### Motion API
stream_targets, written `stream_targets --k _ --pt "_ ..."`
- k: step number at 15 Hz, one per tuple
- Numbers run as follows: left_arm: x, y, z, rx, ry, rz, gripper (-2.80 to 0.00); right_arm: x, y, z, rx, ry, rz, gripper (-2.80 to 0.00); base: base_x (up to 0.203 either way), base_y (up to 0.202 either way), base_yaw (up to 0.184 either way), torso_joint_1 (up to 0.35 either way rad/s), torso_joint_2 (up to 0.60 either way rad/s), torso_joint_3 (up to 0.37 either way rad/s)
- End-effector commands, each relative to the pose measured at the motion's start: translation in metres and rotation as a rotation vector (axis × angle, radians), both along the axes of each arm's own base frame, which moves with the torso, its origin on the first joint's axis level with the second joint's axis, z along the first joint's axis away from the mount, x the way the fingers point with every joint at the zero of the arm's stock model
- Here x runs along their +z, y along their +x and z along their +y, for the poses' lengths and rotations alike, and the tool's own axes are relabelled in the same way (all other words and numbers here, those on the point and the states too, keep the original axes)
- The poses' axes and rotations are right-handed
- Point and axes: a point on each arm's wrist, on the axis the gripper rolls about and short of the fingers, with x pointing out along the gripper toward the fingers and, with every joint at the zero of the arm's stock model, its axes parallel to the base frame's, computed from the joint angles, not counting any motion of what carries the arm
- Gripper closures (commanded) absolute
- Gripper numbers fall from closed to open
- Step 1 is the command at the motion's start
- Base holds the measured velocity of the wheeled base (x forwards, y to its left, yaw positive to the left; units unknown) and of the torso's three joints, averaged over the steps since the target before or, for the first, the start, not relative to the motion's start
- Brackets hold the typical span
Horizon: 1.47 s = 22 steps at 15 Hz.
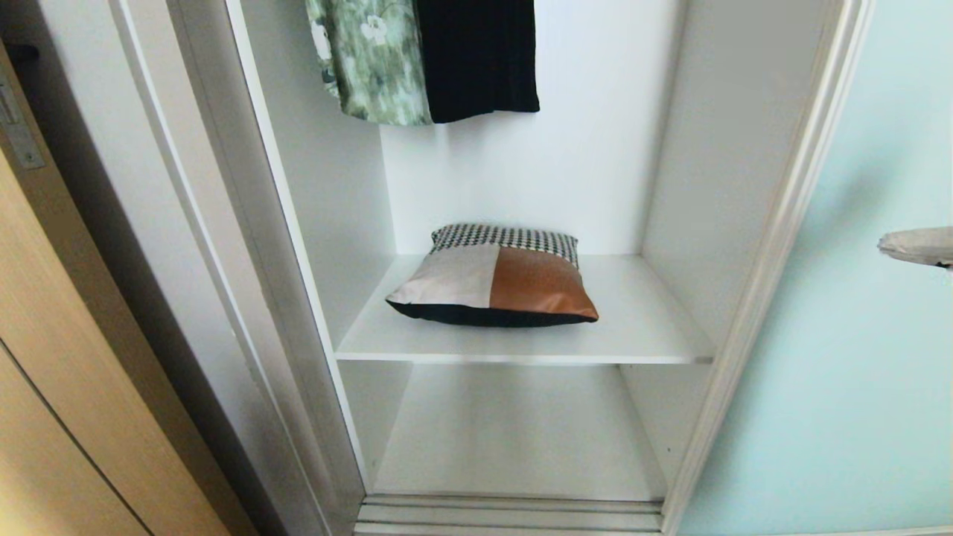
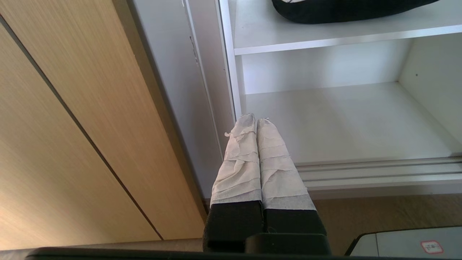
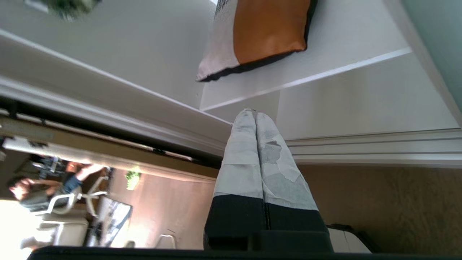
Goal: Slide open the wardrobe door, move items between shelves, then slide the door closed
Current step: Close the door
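The sliding wardrobe door, pale aqua glass in a white frame, stands slid aside at the right, so the wardrobe is open. One item, a soft patchwork piece of houndstooth, beige and rust-orange with a black underside, lies on the upper shelf. The lower shelf is bare. My right gripper reaches in from the right edge in front of the door; its taped fingers are shut on nothing, well to the right of the item. My left gripper is shut and empty, low beside the wardrobe's left post.
A green floral garment and a black one hang above the upper shelf. A tan wooden door stands to the left. The door track runs along the wardrobe's foot. A person sits far off in the room.
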Motion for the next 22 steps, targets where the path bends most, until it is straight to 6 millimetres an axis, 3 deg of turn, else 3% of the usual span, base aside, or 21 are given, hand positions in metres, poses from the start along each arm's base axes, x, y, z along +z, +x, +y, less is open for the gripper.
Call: stream_targets --k 1,12,22 --pt "0.000 0.000 0.000 -0.001 0.001 0.003 0.00 -0.004 0.022 -0.008 0.001 0.031 0.037 0.00 0.000 0.000 0.000 0.000 0.00 0.000" --pt "0.000 0.000 0.000 -0.001 0.001 0.003 0.00 -0.011 0.074 -0.013 -0.012 0.070 0.101 0.00 0.000 0.000 0.000 0.000 0.00 0.000" --pt "0.000 0.000 0.000 -0.001 0.001 0.003 0.00 -0.028 0.101 -0.036 -0.063 0.101 0.136 0.00 0.000 0.000 0.000 0.000 0.00 0.000"
